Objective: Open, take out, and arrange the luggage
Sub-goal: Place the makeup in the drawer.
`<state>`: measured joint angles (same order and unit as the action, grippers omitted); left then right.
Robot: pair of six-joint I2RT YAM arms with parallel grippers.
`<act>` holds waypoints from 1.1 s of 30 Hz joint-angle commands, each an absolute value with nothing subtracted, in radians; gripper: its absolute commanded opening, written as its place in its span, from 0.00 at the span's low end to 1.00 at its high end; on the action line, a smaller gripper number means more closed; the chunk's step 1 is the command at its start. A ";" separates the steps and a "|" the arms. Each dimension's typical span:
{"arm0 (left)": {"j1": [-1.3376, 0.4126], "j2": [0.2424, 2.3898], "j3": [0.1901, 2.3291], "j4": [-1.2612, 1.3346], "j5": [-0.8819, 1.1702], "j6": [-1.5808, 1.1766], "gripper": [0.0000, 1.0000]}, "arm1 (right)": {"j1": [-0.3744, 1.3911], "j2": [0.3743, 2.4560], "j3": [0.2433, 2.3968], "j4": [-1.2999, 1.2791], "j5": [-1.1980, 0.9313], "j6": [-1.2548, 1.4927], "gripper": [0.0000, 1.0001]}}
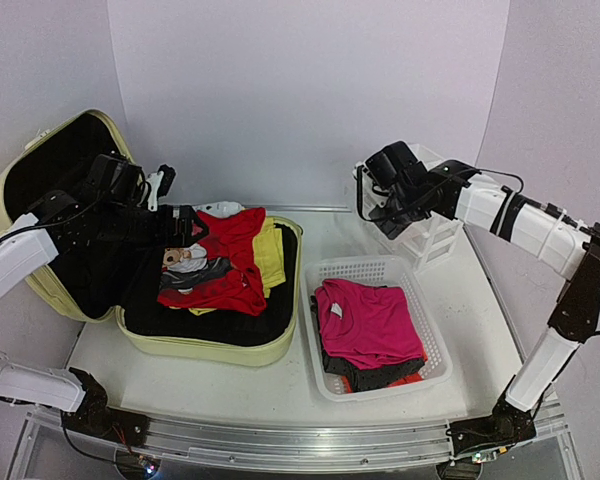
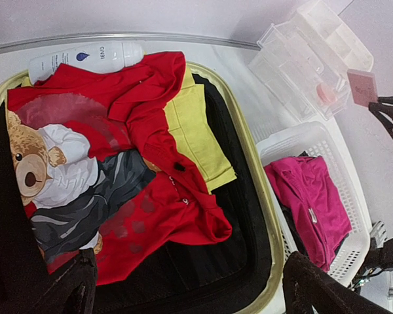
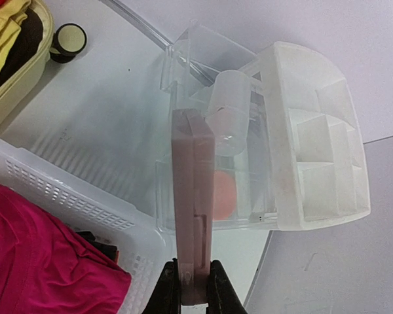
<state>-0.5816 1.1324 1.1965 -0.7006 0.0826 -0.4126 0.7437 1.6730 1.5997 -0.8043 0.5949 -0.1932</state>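
The luggage lies open at the left with its lid leaning back. A red teddy-bear shirt and a yellow garment lie in its black-lined base, with a white bottle at the back rim. My left gripper hovers open over the clothes, holding nothing. Over the white drawer organizer, my right gripper is shut on a flat dusty-pink case, held edge-on.
A white mesh basket right of the luggage holds a magenta shirt on darker clothes. An orange-pink round item sits in the organizer's clear drawer. A small black jar stands on the table.
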 commanded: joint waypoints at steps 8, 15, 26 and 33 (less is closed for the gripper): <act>-0.577 1.122 1.242 -0.715 0.022 -0.237 1.00 | 0.624 1.739 1.745 -0.829 0.482 -0.226 0.00; -0.577 1.144 1.258 -0.736 0.010 -0.229 1.00 | 0.613 1.877 1.889 -0.915 0.568 -0.238 0.00; -0.576 1.145 1.252 -0.736 0.012 -0.242 1.00 | 0.556 1.999 2.019 -0.989 0.471 -0.262 0.00; -0.576 1.159 1.256 -0.735 0.024 -0.254 1.00 | 0.550 2.063 2.075 -1.026 0.486 -0.258 0.04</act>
<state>-0.5812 1.1522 1.2095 -0.7376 0.0238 -0.2523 0.5465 2.0365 2.0094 -1.0130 0.4824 -0.2607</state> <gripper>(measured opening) 0.995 0.096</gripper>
